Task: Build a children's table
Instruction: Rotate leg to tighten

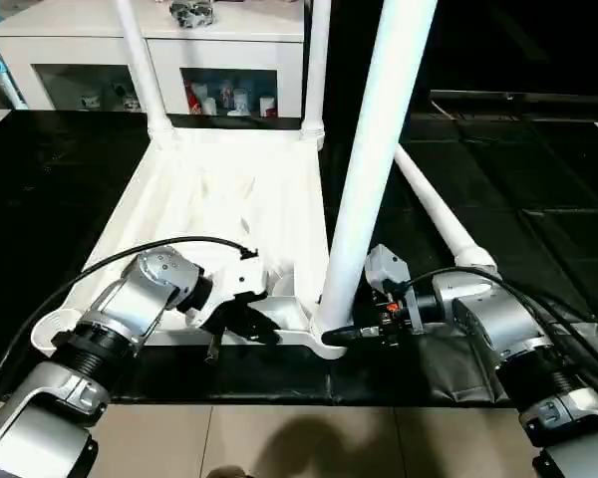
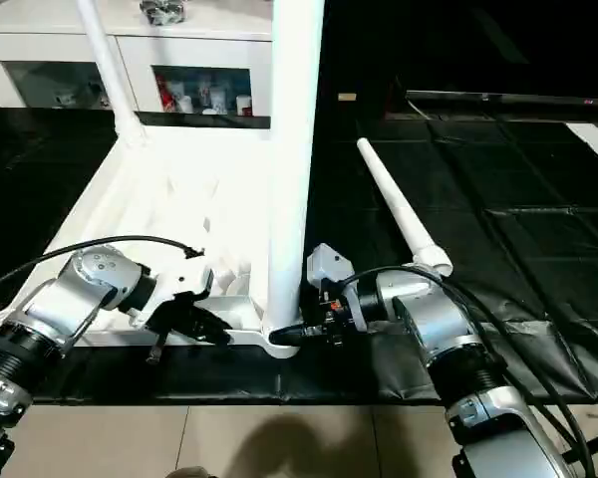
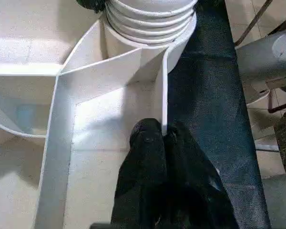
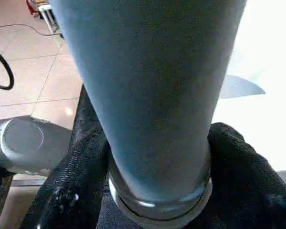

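Two end effectors work low in the frame: the left end effector (image 1: 241,321) pinches the tabletop (image 1: 214,204) rim, the right end effector (image 1: 347,334) clamps the upright leg (image 1: 374,159).

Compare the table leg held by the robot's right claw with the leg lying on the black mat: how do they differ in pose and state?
The held leg stands upright; the loose leg lies flat on the mat. The held leg's base sits in a corner socket of the tabletop; the loose leg is beside the tabletop, unattached. The right claw grips the held leg's base; nothing holds the loose leg. Both are white tapered tubes.
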Controlling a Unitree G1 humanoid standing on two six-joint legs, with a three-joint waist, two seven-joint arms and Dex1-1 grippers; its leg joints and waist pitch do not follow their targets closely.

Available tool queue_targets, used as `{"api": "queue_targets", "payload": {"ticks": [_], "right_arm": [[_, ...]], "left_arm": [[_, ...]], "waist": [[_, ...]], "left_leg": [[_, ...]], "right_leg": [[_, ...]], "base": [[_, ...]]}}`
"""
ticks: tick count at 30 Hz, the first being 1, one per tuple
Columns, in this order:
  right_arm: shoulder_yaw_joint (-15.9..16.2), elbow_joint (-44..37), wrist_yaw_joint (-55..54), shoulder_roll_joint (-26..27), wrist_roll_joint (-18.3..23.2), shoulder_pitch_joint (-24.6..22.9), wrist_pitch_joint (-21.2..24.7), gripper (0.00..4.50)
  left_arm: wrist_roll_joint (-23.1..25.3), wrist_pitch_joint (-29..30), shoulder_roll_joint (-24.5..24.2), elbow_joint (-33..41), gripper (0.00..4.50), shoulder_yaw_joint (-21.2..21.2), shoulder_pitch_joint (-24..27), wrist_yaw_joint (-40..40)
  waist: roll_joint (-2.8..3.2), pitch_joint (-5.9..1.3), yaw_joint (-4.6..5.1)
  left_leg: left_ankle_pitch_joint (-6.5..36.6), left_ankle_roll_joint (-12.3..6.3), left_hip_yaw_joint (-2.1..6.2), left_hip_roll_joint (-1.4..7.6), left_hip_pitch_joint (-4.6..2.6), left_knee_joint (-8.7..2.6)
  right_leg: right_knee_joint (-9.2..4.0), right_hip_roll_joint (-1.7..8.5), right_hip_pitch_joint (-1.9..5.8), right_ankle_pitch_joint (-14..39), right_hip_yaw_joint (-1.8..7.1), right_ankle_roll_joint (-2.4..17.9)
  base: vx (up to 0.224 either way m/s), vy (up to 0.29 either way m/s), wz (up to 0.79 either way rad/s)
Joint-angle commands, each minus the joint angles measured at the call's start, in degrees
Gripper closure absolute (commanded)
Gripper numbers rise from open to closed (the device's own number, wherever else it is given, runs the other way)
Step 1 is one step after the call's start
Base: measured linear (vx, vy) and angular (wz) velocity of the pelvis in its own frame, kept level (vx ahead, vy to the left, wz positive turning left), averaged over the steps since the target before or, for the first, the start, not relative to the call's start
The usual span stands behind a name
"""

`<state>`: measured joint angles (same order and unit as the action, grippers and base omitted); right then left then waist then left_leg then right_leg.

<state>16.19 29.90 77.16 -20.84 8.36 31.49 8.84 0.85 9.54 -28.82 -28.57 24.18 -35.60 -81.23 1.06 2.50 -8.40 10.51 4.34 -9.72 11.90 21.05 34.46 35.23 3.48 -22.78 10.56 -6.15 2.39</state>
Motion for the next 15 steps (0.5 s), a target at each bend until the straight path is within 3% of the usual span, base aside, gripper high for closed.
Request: {"api": "queue_targets", "payload": {"ticks": [1, 4, 8, 10, 12, 15], "right_arm": [[-1.33, -0.46, -3.05, 1.67, 0.91, 0.31, 2.11, 1.79], [-2.18, 0.62, -8.39, 3.41, -0.24, 0.48, 2.37, 1.79], [-4.26, 3.25, -20.71, 8.42, -1.88, 1.21, 3.95, 1.8], [-5.57, 4.46, -27.08, 11.31, -2.28, 2.06, 4.83, 1.8], [-6.21, 5.25, -31.94, 13.32, -3.11, 2.81, 5.75, 1.81], [-6.48, 5.84, -34.89, 14.43, -3.73, 3.3, 6.07, 1.81]], "left_arm": [[-0.34, 2.03, 1.57, -0.18, 4.5, 0.36, -0.9, 0.15], [-1.31, 5.89, 3.58, -0.53, 4.5, -1.46, -1.51, 3.62], [-2.99, 12.53, 9.24, -1.68, 4.5, -6.44, -3.37, 14.65], [-3.17, 15.29, 11.48, -1.29, 4.5, -8.07, -3.88, 19.16], [-2.92, 17.35, 13.19, -0.73, 4.5, -9.3, -4.15, 22.56], [-2.73, 18.46, 14.22, -0.35, 4.5, -10.01, -4.28, 24.64]], "waist": [[-0.25, -3.83, 0.52], [-0.18, -3.67, 0.91], [-0.28, -3.56, 1.41], [-0.32, -3.64, 2.53], [-0.54, -3.66, 3.31], [-0.42, -3.78, 3.78]], "left_leg": [[8.23, -2.71, 0.33, 1.92, -0.63, -3.78], [9.03, -1.97, 0.42, 1.81, -0.58, -3.9], [9.87, -0.93, 0.41, 1.64, -0.76, -4.01], [9.95, -0.21, 0.69, 1.46, -0.43, -4.1], [9.29, -0.82, 0.55, 1.17, -0.21, -3.93], [7.53, -1.95, 0.42, 0.96, -0.06, -3.75]], "right_leg": [[-4.4, 5.14, 3.04, 13.9, 3.58, 8.21], [-4.65, 5.17, 2.99, 15.86, 3.49, 7.84], [-5.01, 5.21, 2.91, 17.66, 3.52, 7.56], [-4.88, 5.23, 3.31, 17.85, 3.32, 7.67], [-5.02, 5.07, 3.44, 16.99, 3.37, 7.55], [-5.06, 4.98, 3.44, 15.64, 3.39, 7.74]], "base": [[0.0, 0.0, 0.0], [0.0, 0.0, 0.0], [0.0, 0.0, 0.0], [0.0, 0.0, 0.0], [0.0, 0.0, 0.0], [0.0, 0.0, 0.0]]}}
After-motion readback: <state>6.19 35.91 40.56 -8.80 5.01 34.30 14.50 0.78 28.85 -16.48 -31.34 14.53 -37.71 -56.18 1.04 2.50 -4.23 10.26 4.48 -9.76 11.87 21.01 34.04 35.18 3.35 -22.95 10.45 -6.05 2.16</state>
